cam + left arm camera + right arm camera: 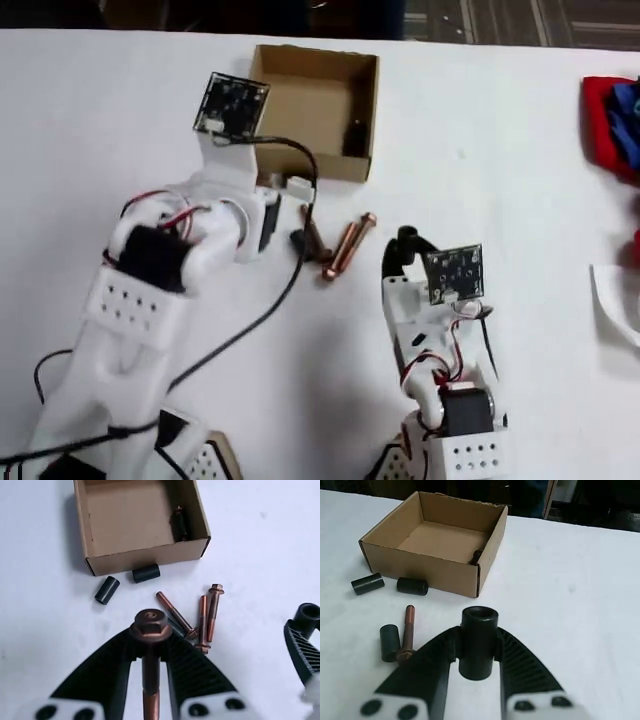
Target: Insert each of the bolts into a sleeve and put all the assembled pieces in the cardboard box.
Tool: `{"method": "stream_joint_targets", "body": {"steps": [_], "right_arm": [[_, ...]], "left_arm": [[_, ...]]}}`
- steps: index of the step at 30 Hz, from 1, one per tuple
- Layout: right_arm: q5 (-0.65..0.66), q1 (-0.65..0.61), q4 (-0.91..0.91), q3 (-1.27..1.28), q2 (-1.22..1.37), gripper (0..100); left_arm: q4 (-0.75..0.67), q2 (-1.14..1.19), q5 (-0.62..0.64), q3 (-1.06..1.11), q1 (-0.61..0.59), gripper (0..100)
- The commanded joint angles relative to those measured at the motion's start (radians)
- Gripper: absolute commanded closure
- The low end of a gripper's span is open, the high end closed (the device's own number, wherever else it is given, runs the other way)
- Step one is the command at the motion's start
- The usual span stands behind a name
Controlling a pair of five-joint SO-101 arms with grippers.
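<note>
1 copper bolt [150, 630] & 1 blk sleeve [479, 642] gripped; others loose by cardboard box [145, 556].

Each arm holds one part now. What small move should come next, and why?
Probably bring the left gripper toward the right gripper and line its bolt up with the open bore of the sleeve. Each gripper is shut on one part, and the two parts are apart.
</note>
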Motion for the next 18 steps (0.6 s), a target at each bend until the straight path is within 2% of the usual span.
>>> {"method": "stream_joint_targets", "body": {"steps": [1, 5, 7, 10, 14, 18], "right_arm": [[-0.008, -0.008, -0.031, -0.015, -0.016, 97.5], [-0.008, -0.01, -0.033, -0.015, -0.039, 97.5], [-0.008, -0.01, -0.035, -0.017, -0.039, 97.5], [-0.008, -0.01, -0.028, -0.044, -0.039, 97.5], [-0.008, -0.01, 0.031, -0.098, -0.039, 97.5], [-0.008, -0.01, 0.091, -0.141, -0.039, 97.5]], "left_arm": [[-0.028, -0.063, 0.002, 0.002, 0.009, 96], [-0.086, -0.069, -0.021, 0.021, 0.011, 97], [-0.158, -0.071, -0.005, 0.054, 0.009, 97], [-0.299, -0.071, 0.126, 0.114, 0.011, 97], [-0.537, -0.071, 0.394, 0.22, 0.037, 97], [-0.697, -0.071, 0.445, 0.272, 0.097, 97]]}}
